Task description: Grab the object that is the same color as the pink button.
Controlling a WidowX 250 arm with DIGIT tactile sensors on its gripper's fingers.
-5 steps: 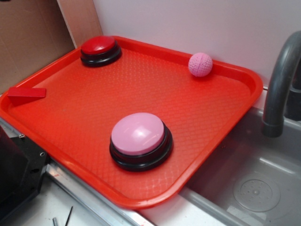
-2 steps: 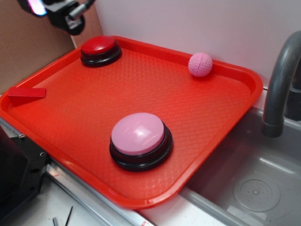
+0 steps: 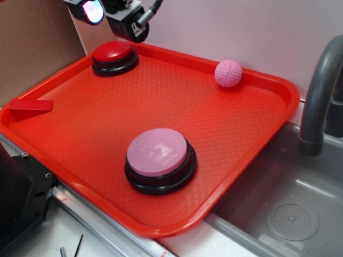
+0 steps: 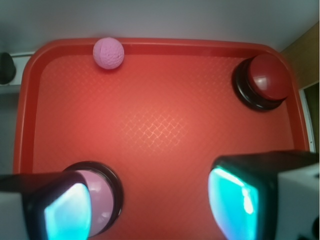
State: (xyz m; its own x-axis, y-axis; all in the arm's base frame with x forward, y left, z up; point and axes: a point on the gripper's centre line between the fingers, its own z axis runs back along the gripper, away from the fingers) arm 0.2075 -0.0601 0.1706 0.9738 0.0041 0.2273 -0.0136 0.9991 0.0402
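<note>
Sink: grey basin at the near right, below the tray's right edge, with a grey faucet rising beside it.
Tray: red plastic with a waffle texture and a raised rim; it carries everything else.
Pink button: smooth light-pink dome on a round black base, near the tray's front edge. In the wrist view it is partly hidden behind one finger.
Red block: small flat piece against the rim at the left corner.
Red button: smaller dark-red dome on a black base, in the far left corner.
Ball: small pink dimpled ball resting against the far rim, toward the right corner, well apart from both buttons.
Gripper: high above the tray, fingers spread wide apart, holding nothing; in the outside view it hangs over the far left corner, nowhere near the ball.
Wall: plain white, behind the tray's far edge.
</note>
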